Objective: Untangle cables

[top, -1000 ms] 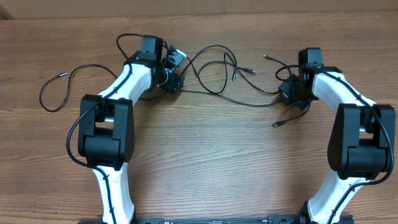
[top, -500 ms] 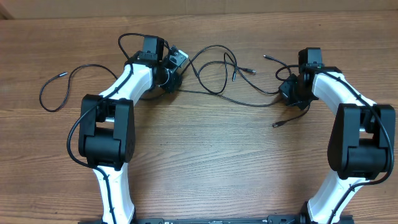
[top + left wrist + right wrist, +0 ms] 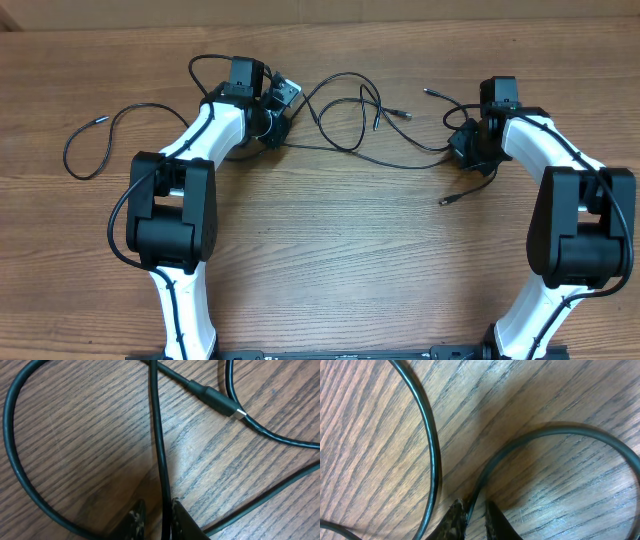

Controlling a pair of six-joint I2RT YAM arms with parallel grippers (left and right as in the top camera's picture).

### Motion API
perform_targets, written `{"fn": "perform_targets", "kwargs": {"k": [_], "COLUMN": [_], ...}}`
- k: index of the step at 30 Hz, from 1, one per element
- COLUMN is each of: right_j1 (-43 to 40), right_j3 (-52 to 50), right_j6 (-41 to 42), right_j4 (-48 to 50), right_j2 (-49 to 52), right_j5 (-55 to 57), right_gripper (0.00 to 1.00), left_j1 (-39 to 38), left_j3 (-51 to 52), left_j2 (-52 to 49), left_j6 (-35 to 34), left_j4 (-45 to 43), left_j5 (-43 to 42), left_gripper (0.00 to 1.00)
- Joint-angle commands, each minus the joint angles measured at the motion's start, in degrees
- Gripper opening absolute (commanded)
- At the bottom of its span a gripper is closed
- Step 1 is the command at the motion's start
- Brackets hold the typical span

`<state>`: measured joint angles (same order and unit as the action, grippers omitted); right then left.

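Note:
Several thin black cables (image 3: 345,100) loop across one another between the two arms, their plug ends lying loose on the table. My left gripper (image 3: 272,120) is down at the left end of the tangle. In the left wrist view my left gripper (image 3: 156,505) is still part open around one cable (image 3: 159,450), which lies against the right finger. A plug (image 3: 220,402) lies just beyond. My right gripper (image 3: 465,145) is down at the right end. In the right wrist view my right gripper (image 3: 473,506) is shut on a cable (image 3: 560,430) that curls away in a loop.
Another cable (image 3: 110,125) lies in a loose loop at the far left, running behind the left arm. A plug end (image 3: 445,200) rests below the right gripper. A second strand (image 3: 432,450) passes left of the right fingers. The table is bare wood toward the front.
My left gripper's jaws have closed in from wide open to narrow around the cable. Neither arm nor any cable has visibly shifted.

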<state>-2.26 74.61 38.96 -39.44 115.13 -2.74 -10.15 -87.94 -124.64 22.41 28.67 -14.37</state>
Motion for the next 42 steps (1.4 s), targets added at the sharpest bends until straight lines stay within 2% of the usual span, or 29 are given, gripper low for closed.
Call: {"fn": "perform_targets", "kwargs": {"k": [1, 5, 6, 8, 13, 14, 17, 19, 28, 33, 40, 42], "right_j1": [-0.8, -0.8, -0.8, -0.8, -0.8, -0.8, -0.8, -0.8, -0.8, -0.8, -0.8, -0.8], "right_j3": [-2.2, -2.2, -2.2, -2.2, -2.2, -2.2, -2.2, -2.2, -2.2, -2.2, -2.2, -2.2], "right_j6": [-0.2, -0.2, -0.2, -0.2, -0.2, -0.2, -0.2, -0.2, -0.2, -0.2, -0.2, -0.2], "right_j4": [-0.3, -0.3, -0.3, -0.3, -0.3, -0.3, -0.3, -0.4, -0.3, -0.3, -0.3, -0.3], "right_j2": [3.2, 3.2, 3.2, 3.2, 3.2, 3.2, 3.2, 3.2, 3.2, 3.2, 3.2, 3.2], "right_j5": [2.6, 2.6, 2.6, 2.6, 2.6, 2.6, 2.6, 2.6, 2.6, 2.6, 2.6, 2.6], "right_gripper": [0.14, 0.14, 0.14, 0.14, 0.14, 0.14, 0.14, 0.14, 0.14, 0.14, 0.14, 0.14], "left_j1": [-0.1, -0.1, -0.1, -0.1, 0.0, 0.0, 0.0, -0.1, -0.1, -0.1, -0.1, -0.1], "left_j3": [-0.4, -0.4, -0.4, -0.4, -0.4, -0.4, -0.4, -0.4, 2.4, 3.2, 4.4, 5.4], "left_j2": [-0.7, -0.7, -0.7, -0.7, -0.7, -0.7, -0.7, -0.7, -0.7, -0.7, -0.7, -0.7], "left_j6": [-0.8, -0.8, -0.8, -0.8, -0.8, -0.8, -0.8, -0.8, -0.8, -0.8, -0.8, -0.8], "left_j4": [-0.1, 0.0, 0.0, -0.1, -0.7, -0.5, 0.0, 0.3, -1.7, -2.4, -3.4, -4.5], "left_j5": [-0.7, -0.7, -0.7, -0.7, -0.7, -0.7, -0.7, -0.7, -0.7, -0.5, -0.5, -0.5], "left_gripper": [0.19, 0.2, 0.17, 0.04, 0.05, 0.1, 0.44, 0.49, 0.42, 0.27, 0.24, 0.13]}}
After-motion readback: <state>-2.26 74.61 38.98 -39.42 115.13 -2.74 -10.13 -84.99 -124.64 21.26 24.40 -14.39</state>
